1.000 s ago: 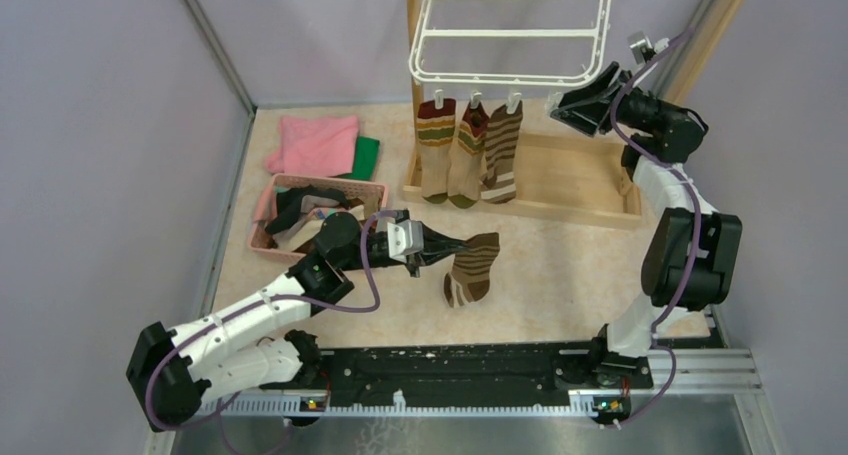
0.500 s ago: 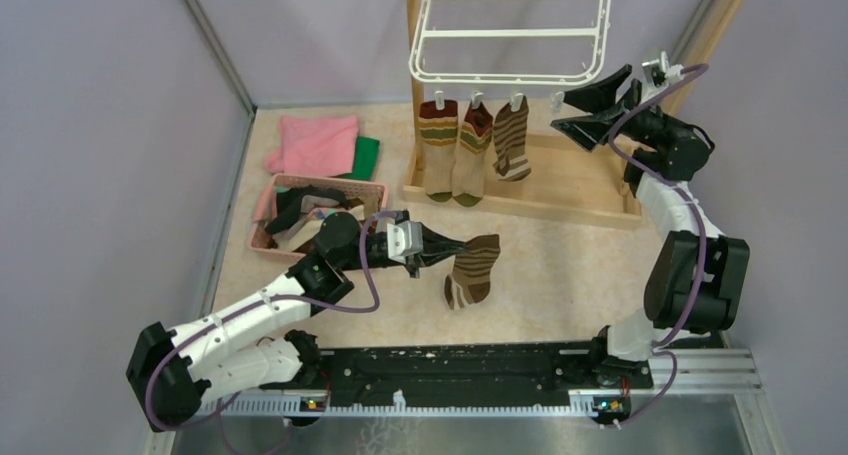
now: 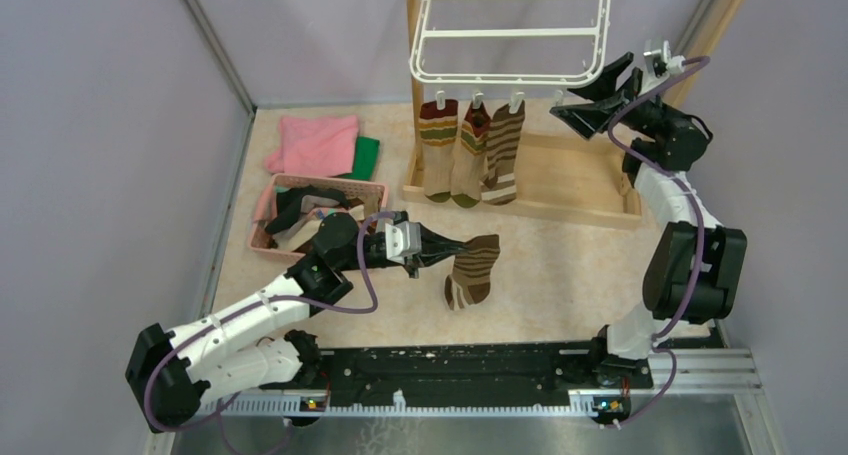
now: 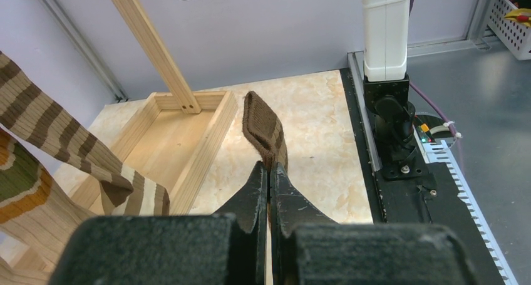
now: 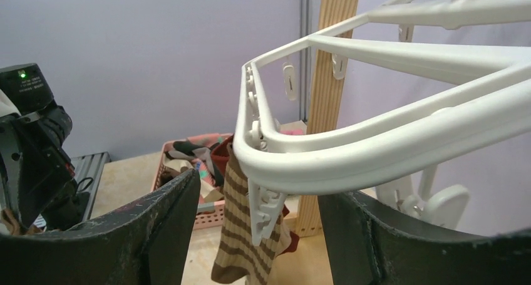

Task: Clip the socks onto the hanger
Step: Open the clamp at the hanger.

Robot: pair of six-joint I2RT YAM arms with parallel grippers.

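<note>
Left arm: the left end effector (image 4: pixel 269 172) is clamped narrow on one end of the brown striped sock (image 4: pixel 263 125); its fingers meet with only the fabric between them.
Held sock: the brown striped sock hangs from the left end effector (image 3: pixel 440 245) in the top view; it sits over the middle of the worktop (image 3: pixel 570 265), in front of the wooden tray (image 3: pixel 570 180); whether its toe touches the worktop cannot be told.
Right arm: the right end effector (image 3: pixel 587 93) is spread wide at the hanger's near right corner; in the wrist view the hanger (image 5: pixel 376 147) runs across the gap between the two fingers (image 5: pixel 169 222); contact cannot be told.
Hanger: the white hanger (image 3: pixel 510 33) hangs level beside the wooden post (image 3: pixel 412 35), above the wooden tray.
Clipped socks: three socks hang side by side from clips (image 3: pixel 516 101) on the hanger's near edge; the banded sock (image 3: pixel 436 150) is on the left, the middle sock (image 3: pixel 468 155) is next to it, and the brown-and-cream sock (image 3: pixel 502 150) is on the right; their toes hang in the air above the wooden tray.
Left side of worktop: the pink basket (image 3: pixel 330 181) holds more dark and striped fabric; behind it the pink cloth (image 3: pixel 315 143) lies partly over the green cloth (image 3: pixel 366 157).
</note>
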